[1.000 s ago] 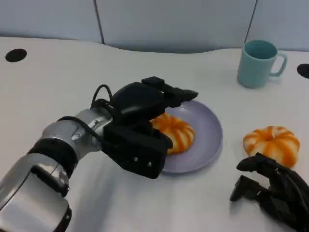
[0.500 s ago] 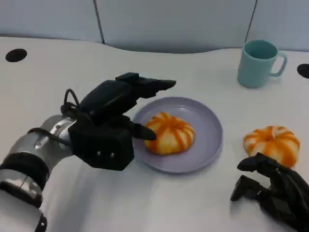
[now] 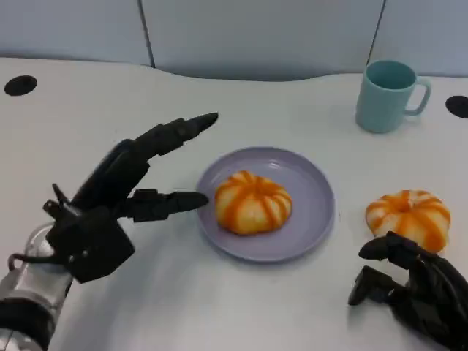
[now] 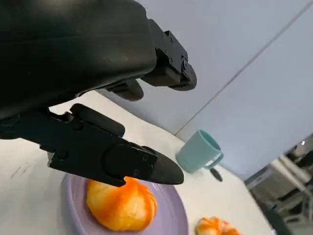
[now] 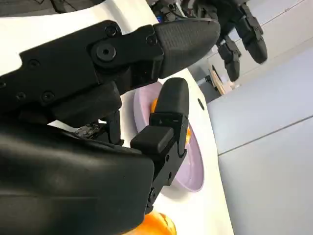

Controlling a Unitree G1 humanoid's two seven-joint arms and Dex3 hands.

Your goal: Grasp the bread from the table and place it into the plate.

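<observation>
We see one round orange-and-cream striped bread roll [image 3: 253, 202] lying in the middle of the shallow round lavender plate [image 3: 316, 191], which sits on the white table [image 3: 88, 110] near its centre. Our left hand [image 3: 124, 196] hangs over the table just beside the plate's left rim, its black fingers [image 3: 179, 131] spread wide and gripping nothing; the upper fingers point toward the table's far edge past the plate's rim, while the lower one [image 3: 167, 204] reaches to the rim, short of the roll. In the left wrist view the roll [image 4: 121, 206] lies below that lower finger [image 4: 146, 168], partly hidden by it. A second striped bread roll [image 3: 410, 216] lies on the bare table toward the right edge, well clear of the plate. Our right hand [image 3: 413, 289] rests at the near right corner, fingers curled inward with nothing in them, its knuckles just beside the second roll; we cannot tell whether they touch. A pale teal ceramic mug [image 3: 387, 95] stands upright near the far right edge. Open table stretches left of the plate and between the plate and the second roll.
</observation>
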